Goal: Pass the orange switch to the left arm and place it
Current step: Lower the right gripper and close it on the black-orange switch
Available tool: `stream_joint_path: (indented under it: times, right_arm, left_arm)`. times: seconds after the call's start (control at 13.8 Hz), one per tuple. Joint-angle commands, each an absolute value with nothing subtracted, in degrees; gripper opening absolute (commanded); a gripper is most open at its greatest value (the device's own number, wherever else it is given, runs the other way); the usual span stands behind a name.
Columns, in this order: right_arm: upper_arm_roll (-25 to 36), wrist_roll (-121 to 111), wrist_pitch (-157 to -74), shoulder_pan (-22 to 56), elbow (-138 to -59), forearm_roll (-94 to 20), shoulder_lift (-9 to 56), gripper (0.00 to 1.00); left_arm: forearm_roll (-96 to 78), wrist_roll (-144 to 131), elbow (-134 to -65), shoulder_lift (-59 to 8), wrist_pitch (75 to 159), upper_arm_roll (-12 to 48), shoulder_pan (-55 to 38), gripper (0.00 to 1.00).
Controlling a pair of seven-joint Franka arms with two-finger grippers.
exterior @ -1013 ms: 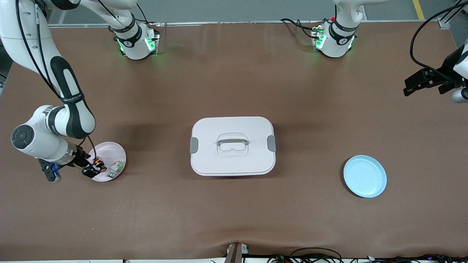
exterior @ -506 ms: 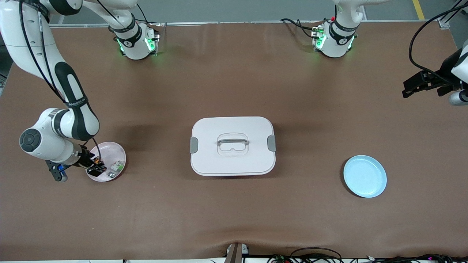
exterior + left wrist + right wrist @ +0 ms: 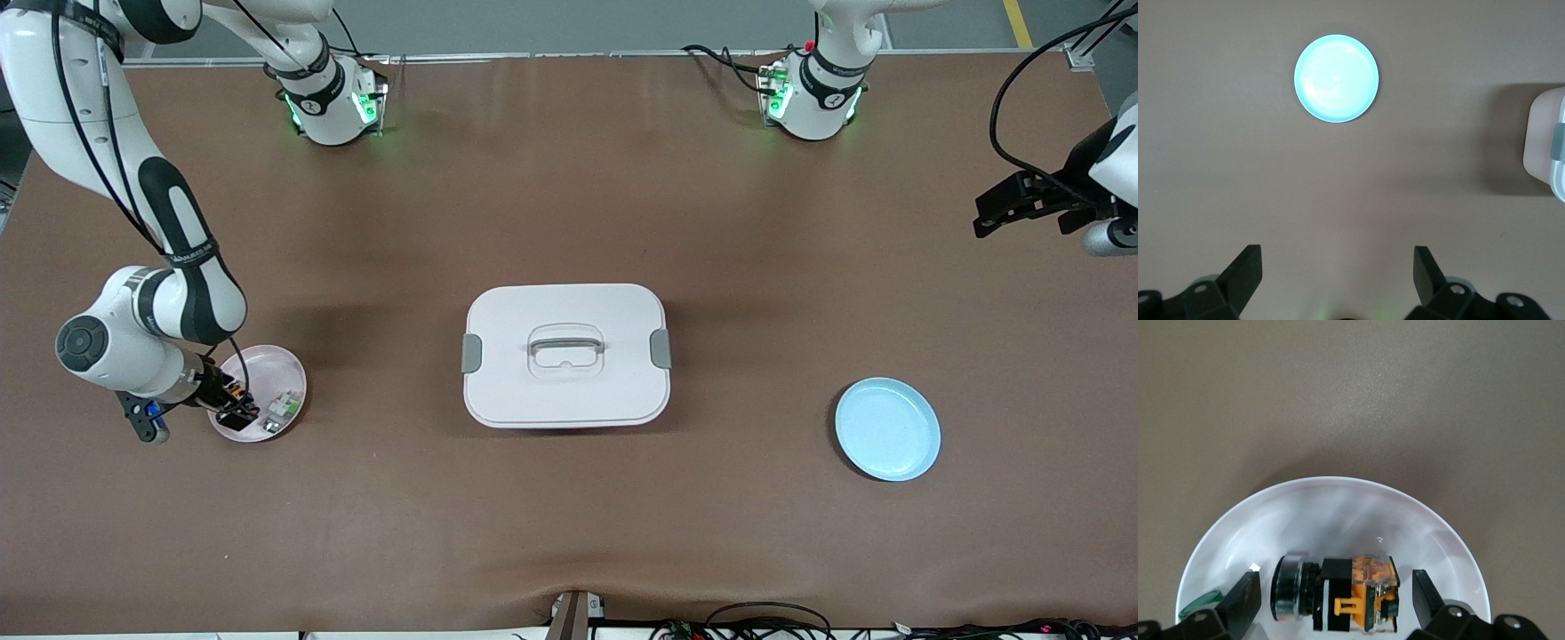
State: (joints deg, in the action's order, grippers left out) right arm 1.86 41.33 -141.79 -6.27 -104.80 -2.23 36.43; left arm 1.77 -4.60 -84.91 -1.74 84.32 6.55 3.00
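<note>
The orange switch (image 3: pixel 1338 595), black with an orange body, lies on its side in the pink plate (image 3: pixel 269 369) near the right arm's end of the table; it shows in the front view (image 3: pixel 235 391) too. My right gripper (image 3: pixel 1335 600) is open and low in the plate, one finger on each side of the switch, not closed on it; it also shows in the front view (image 3: pixel 234 411). My left gripper (image 3: pixel 1336 267) is open and empty, up in the air over the left arm's end of the table (image 3: pixel 985 222). The white box (image 3: pixel 565 356) sits mid-table.
A small white-and-green component (image 3: pixel 283 405) lies in the same pink plate beside the switch. A blue plate (image 3: pixel 887 429) lies toward the left arm's end, also in the left wrist view (image 3: pixel 1336 79). The box's corner (image 3: pixel 1548 147) shows there too.
My right gripper has come down into the pink plate so its fingers straddle the switch. My left gripper has drifted slightly toward the middle of the table.
</note>
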Motion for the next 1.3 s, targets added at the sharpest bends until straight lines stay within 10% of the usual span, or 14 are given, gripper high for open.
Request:
stream_joint_path:
  times: [0.0, 0.14, 0.65, 1.23]
  right_arm:
    - [1.8, 40.4, -142.2, -6.7, -104.0, -2.1, 37.4, 1.0]
    - [1.8, 40.4, -142.2, -6.8, -103.9, -2.1, 37.4, 1.0]
    - [1.8, 37.8, -142.0, -6.7, -104.0, -2.2, 37.4, 0.33]
    - [1.8, 30.7, -134.0, -6.6, -103.9, -2.2, 32.8, 0.15]
  left_arm:
    - [2.4, -4.7, -85.2, -0.6, 83.8, 6.2, 3.2, 1.0]
    - [2.2, -4.7, -85.0, 0.2, 83.9, 6.2, 3.1, 1.0]
    - [1.9, -4.8, -84.5, -0.2, 84.4, 6.7, 2.6, 1.0]
    - [0.7, -4.7, -84.6, -0.2, 84.4, 6.7, 3.1, 1.0]
